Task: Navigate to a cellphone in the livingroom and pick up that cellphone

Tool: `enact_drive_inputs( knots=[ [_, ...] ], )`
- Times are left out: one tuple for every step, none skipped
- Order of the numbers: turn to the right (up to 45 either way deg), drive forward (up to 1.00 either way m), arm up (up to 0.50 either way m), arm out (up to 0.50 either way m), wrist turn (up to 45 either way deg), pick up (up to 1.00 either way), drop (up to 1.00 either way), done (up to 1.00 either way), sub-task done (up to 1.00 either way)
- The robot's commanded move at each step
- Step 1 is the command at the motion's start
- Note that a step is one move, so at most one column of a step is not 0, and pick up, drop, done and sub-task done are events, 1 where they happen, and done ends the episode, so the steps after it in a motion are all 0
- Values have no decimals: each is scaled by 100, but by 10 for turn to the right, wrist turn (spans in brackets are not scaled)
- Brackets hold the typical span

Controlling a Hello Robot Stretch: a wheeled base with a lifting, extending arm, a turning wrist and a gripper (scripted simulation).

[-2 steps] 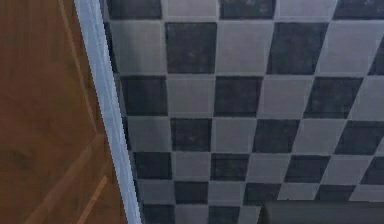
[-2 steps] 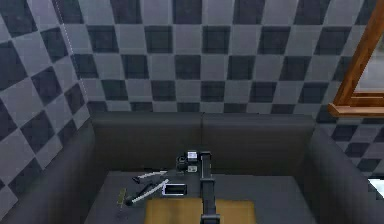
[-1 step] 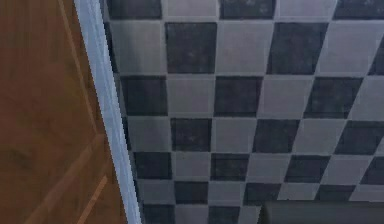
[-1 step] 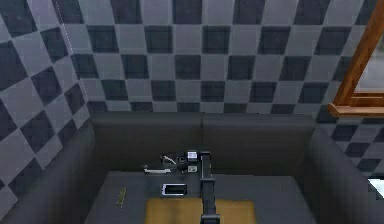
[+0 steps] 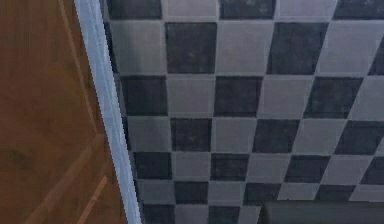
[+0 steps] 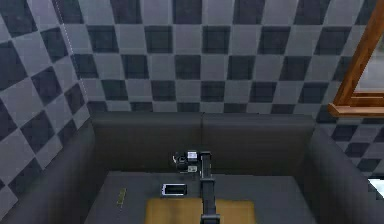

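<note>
Your pincer (image 6: 181,157) shows against the backrest of the dark grey cushioned sofa (image 6: 260,140); you cannot tell how its fingers stand or whether it holds anything. The small flat dark cellphone with a pale rim (image 6: 173,189) lies on the seat, near the pincer, just below-left of it in the arm side view.

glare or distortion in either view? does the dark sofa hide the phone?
Forward view: no glare; the door frame leans only in the picture. Arm side view: no glare, dim; gripper blends into the dark sofa, but the small light-rimmed cellphone stands out on the seat.
</note>
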Motion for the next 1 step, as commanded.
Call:
enact_drive_inputs(
  knots=[
    [0,0,-30,0,0,0,0,0,0]
  ],
)
